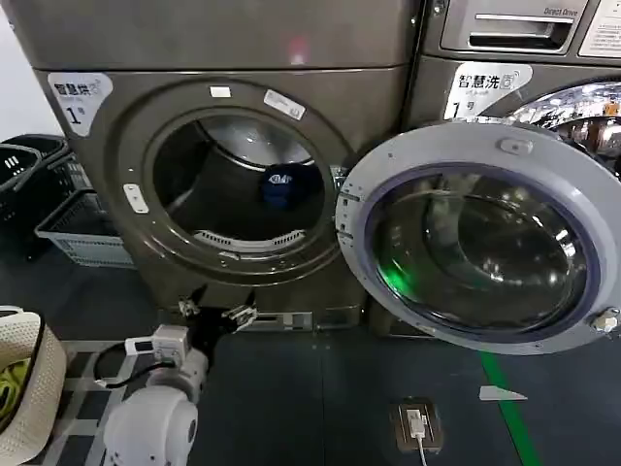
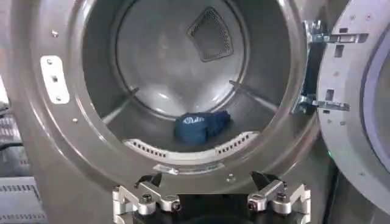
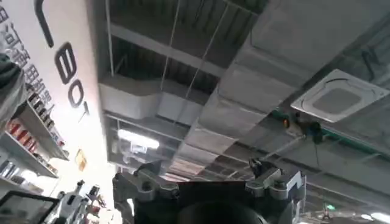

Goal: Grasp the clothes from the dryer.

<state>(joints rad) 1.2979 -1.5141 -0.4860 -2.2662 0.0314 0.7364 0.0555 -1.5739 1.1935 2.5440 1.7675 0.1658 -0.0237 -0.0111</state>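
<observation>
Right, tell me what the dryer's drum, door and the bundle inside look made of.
Round grey drum: bare metal, probably steel, dull sheen and perforated vent. Round silver-rimmed door: clear glass window showing reflections, rim likely plastic. Dark blue bundle: soft fabric, crumpled and matte.

A self-service laundry or a shop mock-up of one; two big front-loading machines stand side by side, the dryer [image 1: 243, 175] and a washer [image 1: 524, 58], each with a numbered white label [image 1: 80, 97]; plastic laundry baskets [image 1: 78, 228] sit on the dark floor [image 1: 320, 398]; the right wrist view shows bare ceiling ducts [image 3: 256, 91], a ceiling air unit [image 3: 338, 97] and stocked shelves [image 3: 27, 131].
</observation>
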